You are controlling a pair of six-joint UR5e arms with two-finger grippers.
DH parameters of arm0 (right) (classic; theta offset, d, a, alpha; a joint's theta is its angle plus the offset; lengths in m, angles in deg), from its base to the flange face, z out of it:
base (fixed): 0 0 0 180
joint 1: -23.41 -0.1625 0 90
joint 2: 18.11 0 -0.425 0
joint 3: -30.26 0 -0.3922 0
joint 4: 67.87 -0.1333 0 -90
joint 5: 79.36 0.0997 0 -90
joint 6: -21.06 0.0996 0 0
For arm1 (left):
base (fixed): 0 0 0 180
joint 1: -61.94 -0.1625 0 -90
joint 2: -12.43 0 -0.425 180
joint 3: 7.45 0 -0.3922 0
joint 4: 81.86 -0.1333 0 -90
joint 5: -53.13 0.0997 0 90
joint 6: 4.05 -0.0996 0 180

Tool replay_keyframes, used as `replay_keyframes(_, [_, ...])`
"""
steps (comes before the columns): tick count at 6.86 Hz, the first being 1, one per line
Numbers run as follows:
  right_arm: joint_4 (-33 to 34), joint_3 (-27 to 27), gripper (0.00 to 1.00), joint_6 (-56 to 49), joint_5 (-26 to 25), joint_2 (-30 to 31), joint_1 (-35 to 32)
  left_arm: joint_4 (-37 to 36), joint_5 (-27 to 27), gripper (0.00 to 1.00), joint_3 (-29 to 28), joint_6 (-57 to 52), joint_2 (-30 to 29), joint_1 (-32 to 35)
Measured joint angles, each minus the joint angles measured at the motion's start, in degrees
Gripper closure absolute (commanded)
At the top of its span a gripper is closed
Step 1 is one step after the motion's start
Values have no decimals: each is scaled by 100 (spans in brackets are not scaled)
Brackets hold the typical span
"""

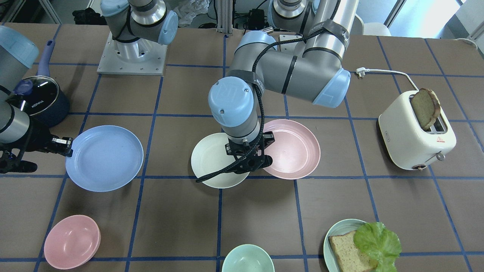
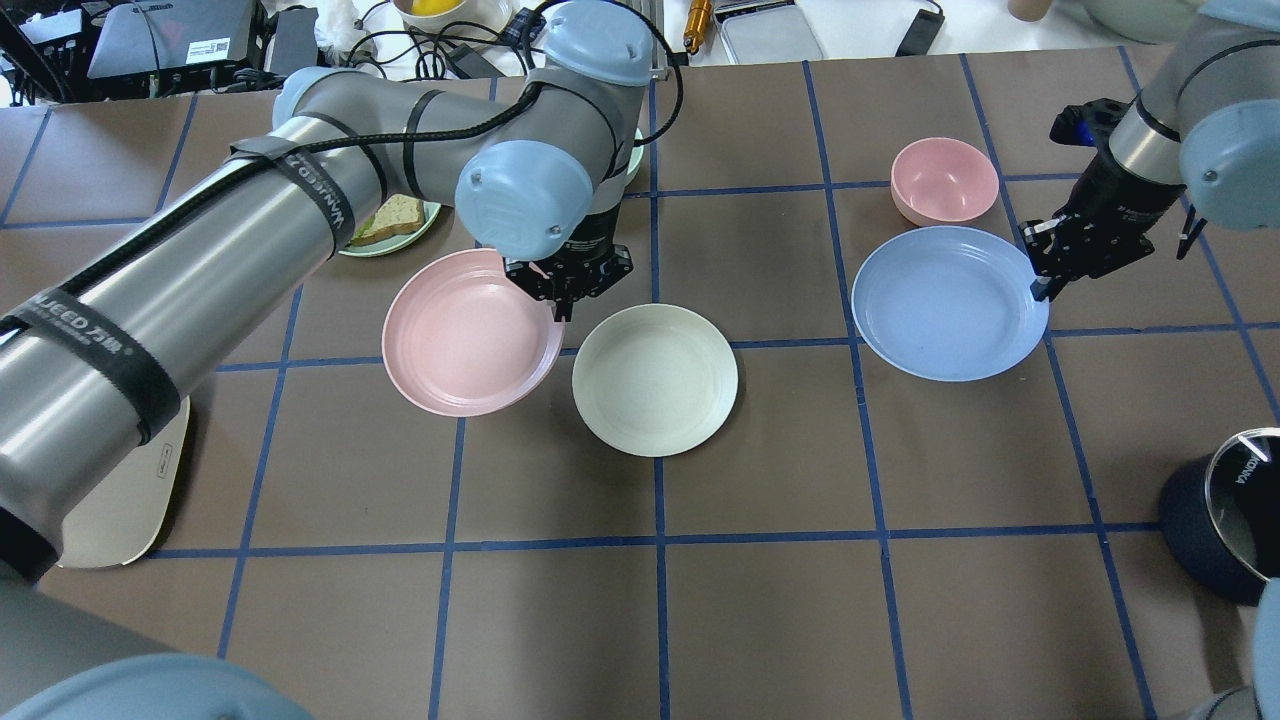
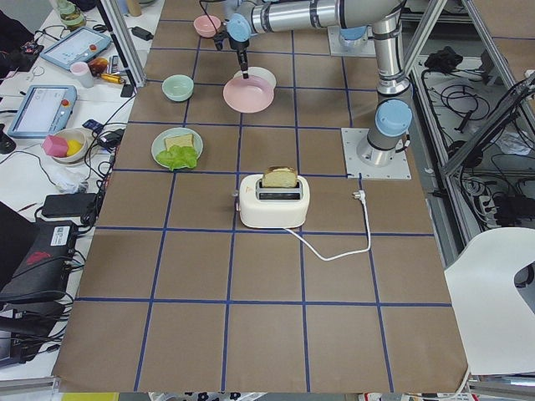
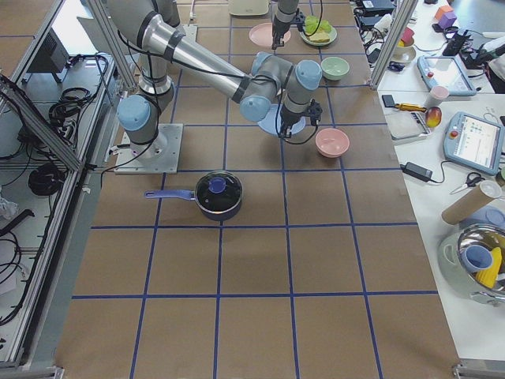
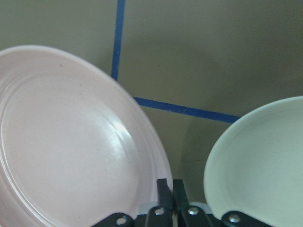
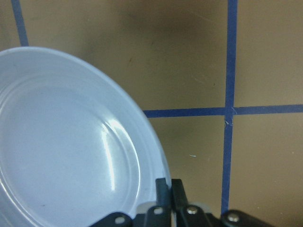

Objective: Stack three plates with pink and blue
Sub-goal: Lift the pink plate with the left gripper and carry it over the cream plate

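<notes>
Seen from overhead, the brown gridded table [image 2: 760, 600] lies under the three plates in a loose row. The long left arm [image 2: 200, 260] reaches in from 8 o'clock over the left half. The cream plate [image 2: 655, 380] lies flat and free in the middle. The pink plate [image 2: 450, 335] sits at about 10 o'clock from it, the two rims just beside each other. The blue plate [image 2: 940, 305] sits at about 2 o'clock from it and well apart. The left gripper [image 2: 563, 295] holds the pink plate at that plate's 2 o'clock rim. In the left wrist view its fingers [image 5: 164, 189] are drawn together, pinching the rim, and the cream plate shows close on the right. The right gripper [image 2: 1045, 280] has the blue plate at its 3 o'clock rim, and its fingers [image 6: 162, 189] are likewise pinched onto the edge. The pink plate is held up roughly level, with its far edge off the table too. The cream plate reads as the likely base, and the left arm is much the nearer to it. It needs only a short carry toward 4 o'clock, while the blue plate has a long run toward 8 o'clock.
</notes>
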Motion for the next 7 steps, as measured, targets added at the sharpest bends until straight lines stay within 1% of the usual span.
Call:
replay_keyframes(1, [-1, 0, 100, 0, 1, 0, 0, 116, -142, 100, -453, 350, -305, 247])
replay_keyframes(3, [-4, -4, 100, 6, -4, 0, 0, 323, -220, 100, -1244, 767, -919, 744])
replay_keyframes(5, [-9, -7, 100, 8, -6, 0, 0, 795, -210, 100, -2010, 997, -1419, 928])
replay_keyframes(6, [-12, -10, 100, 8, -9, 0, 0, 1017, -206, 100, -2319, 1095, -1657, 961])
replay_keyframes(7, [-16, -18, 100, 9, -26, 0, 0, 1218, -195, 100, -2491, 1151, -1828, 998])
